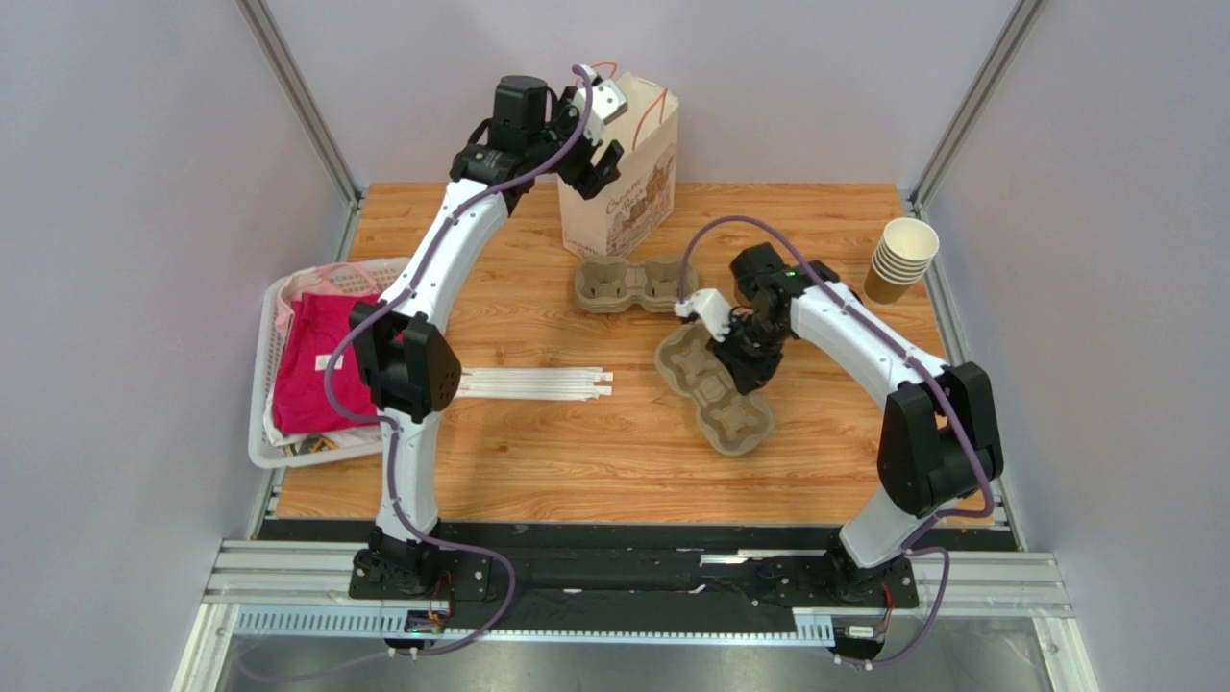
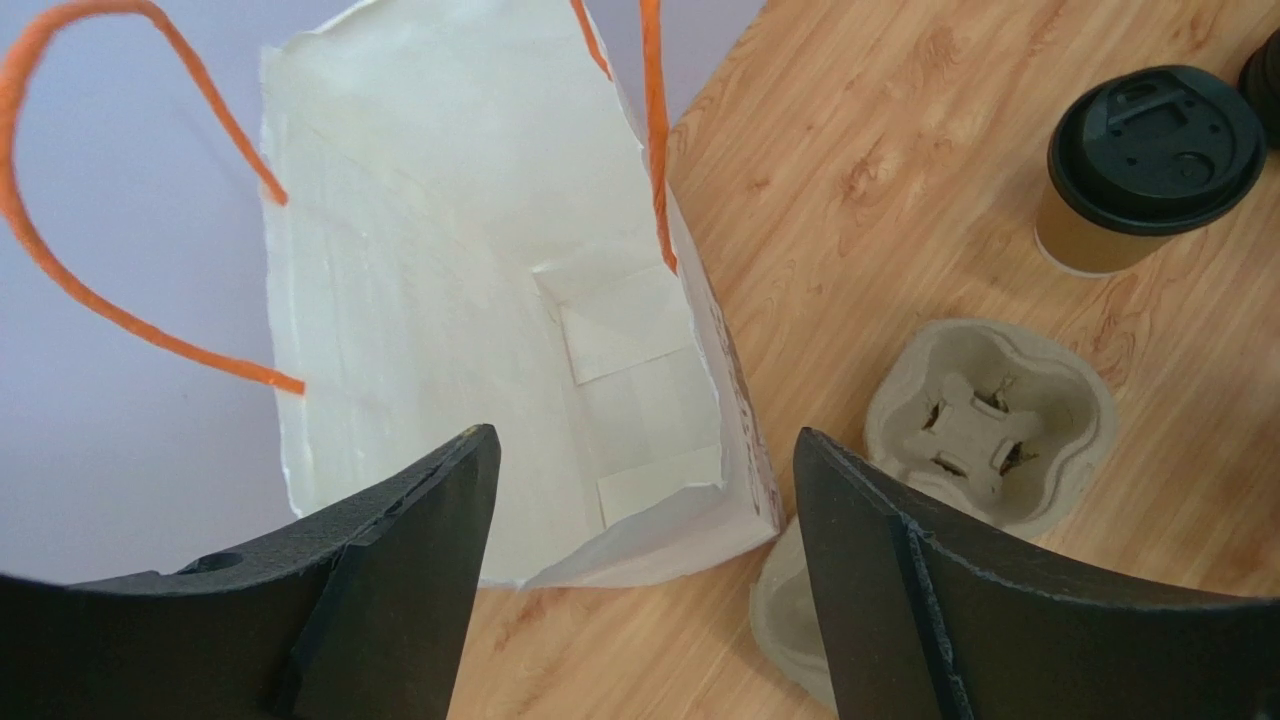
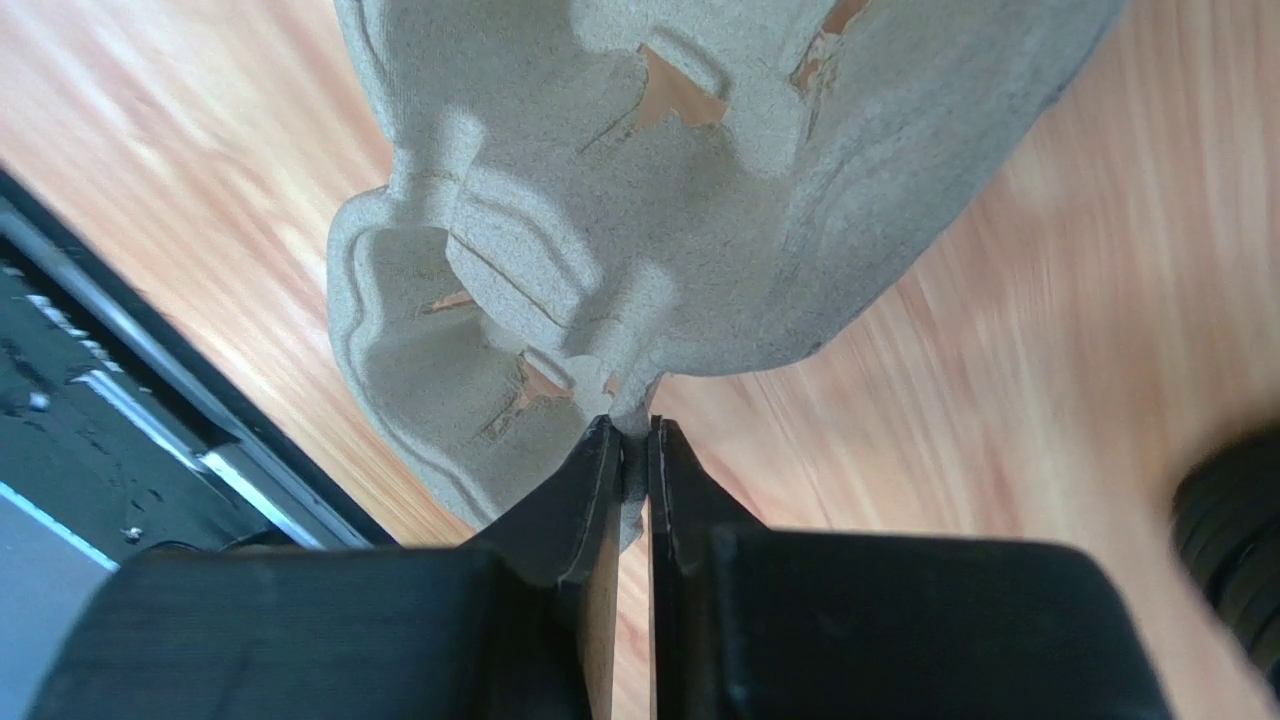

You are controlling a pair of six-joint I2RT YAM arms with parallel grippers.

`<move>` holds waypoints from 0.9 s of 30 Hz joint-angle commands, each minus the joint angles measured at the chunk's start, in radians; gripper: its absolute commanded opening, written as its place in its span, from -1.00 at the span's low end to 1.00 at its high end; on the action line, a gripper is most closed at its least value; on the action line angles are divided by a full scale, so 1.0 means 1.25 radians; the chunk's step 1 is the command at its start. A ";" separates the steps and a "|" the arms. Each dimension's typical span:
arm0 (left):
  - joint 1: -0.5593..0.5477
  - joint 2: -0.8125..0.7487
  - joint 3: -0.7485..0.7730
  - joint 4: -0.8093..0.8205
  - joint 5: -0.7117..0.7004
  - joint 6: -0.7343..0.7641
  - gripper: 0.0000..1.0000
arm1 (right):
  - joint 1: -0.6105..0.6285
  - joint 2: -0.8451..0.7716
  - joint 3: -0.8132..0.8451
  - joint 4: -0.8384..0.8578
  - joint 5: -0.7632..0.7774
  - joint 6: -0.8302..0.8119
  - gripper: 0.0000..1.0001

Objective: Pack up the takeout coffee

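Observation:
The takeout coffee (image 2: 1150, 165), a tan cup with a black lid, stands upright on the wood in the left wrist view; in the top view the right arm hides it. My left gripper (image 1: 599, 162) (image 2: 643, 443) is open and empty above the mouth of the white paper bag (image 1: 631, 195) (image 2: 451, 300), which has orange handles and looks empty inside. My right gripper (image 1: 726, 343) (image 3: 634, 435) is shut on the rim of a grey pulp cup carrier (image 1: 718, 392) (image 3: 676, 195) and holds it tilted over the table.
A second pulp carrier (image 1: 635, 284) (image 2: 984, 420) lies next to the bag. A stack of lidless paper cups (image 1: 903, 260) stands at the back right. White straws (image 1: 534, 382) lie mid-table. A white basket (image 1: 275, 433) with pink cloth sits at the left edge.

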 commanded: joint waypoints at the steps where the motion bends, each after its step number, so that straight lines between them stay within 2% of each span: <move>1: 0.003 -0.093 0.002 0.051 -0.014 -0.044 0.65 | 0.182 -0.009 0.066 -0.003 -0.046 0.011 -1.00; 3: 0.006 -0.111 -0.009 0.067 -0.012 -0.058 0.69 | 0.267 0.031 0.105 0.011 -0.045 0.013 -1.00; 9: 0.026 -0.142 -0.026 0.090 -0.007 -0.120 0.72 | 0.425 0.203 0.268 0.028 -0.018 0.013 -1.00; 13: 0.026 -0.186 -0.086 0.114 -0.020 -0.120 0.72 | 0.490 0.328 0.430 0.035 0.003 -0.005 -0.99; 17: 0.028 -0.221 -0.145 0.145 -0.030 -0.126 0.72 | 0.536 0.428 0.521 0.036 0.023 -0.020 -0.97; 19: 0.034 -0.226 -0.150 0.144 -0.031 -0.136 0.72 | 0.553 0.465 0.552 0.036 0.036 -0.019 -0.90; 20: 0.038 -0.226 -0.150 0.144 -0.028 -0.142 0.72 | 0.559 0.474 0.579 0.036 0.041 -0.020 -0.85; 23: 0.048 -0.218 -0.143 0.140 -0.015 -0.161 0.72 | 0.565 0.481 0.607 0.031 0.053 -0.005 -0.39; 24: 0.048 -0.217 -0.141 0.138 -0.012 -0.158 0.70 | 0.564 0.475 0.604 0.032 0.067 -0.003 -0.14; 27: 0.048 -0.206 -0.140 0.148 0.005 -0.159 0.70 | 0.542 0.416 0.555 0.038 0.088 0.010 0.28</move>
